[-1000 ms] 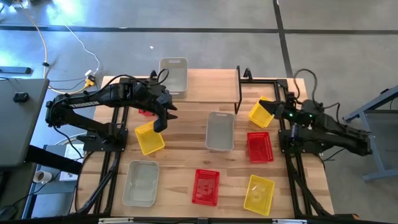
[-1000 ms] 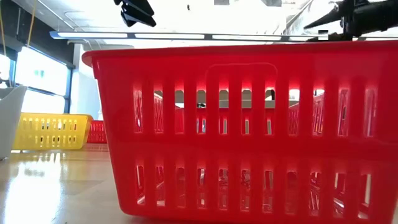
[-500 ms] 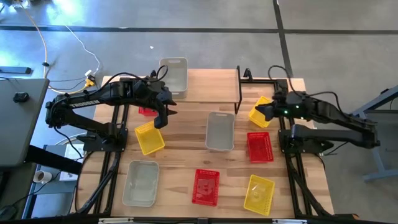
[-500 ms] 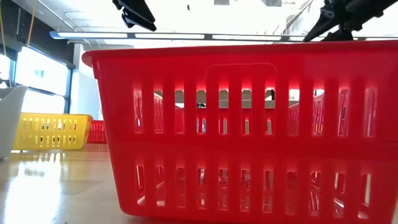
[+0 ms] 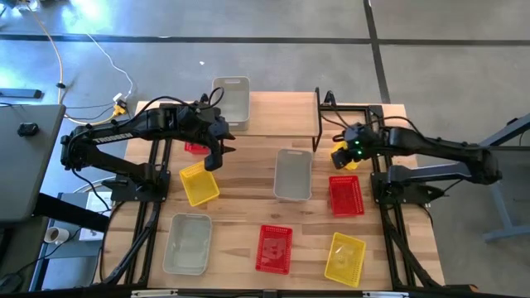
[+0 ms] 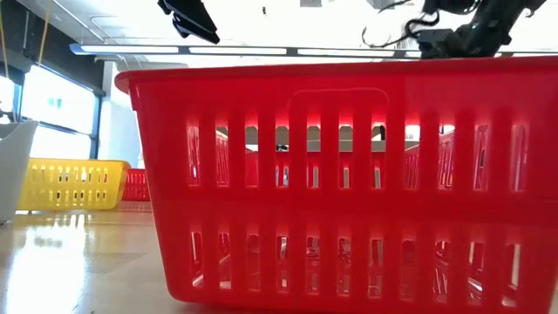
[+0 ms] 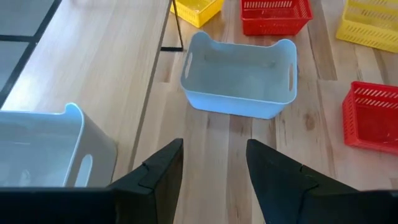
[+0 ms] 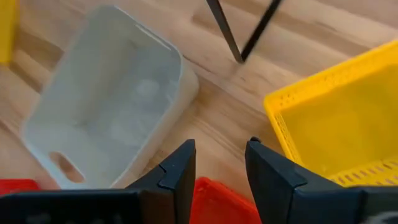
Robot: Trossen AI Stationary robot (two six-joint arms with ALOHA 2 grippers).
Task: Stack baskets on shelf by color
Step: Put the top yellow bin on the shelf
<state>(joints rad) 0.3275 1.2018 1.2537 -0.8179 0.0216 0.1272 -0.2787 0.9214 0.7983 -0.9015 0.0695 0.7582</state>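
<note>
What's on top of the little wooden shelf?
One pale grey basket sits on the shelf, at its left end. The rest of the plank looks bare. Under the shelf, the plank hides the table, so nothing there can be told.

No writing, label, brand, number or sign can be read anywhere in these views: not on the baskets, the shelf, the table, the arms or in the room behind.
</note>
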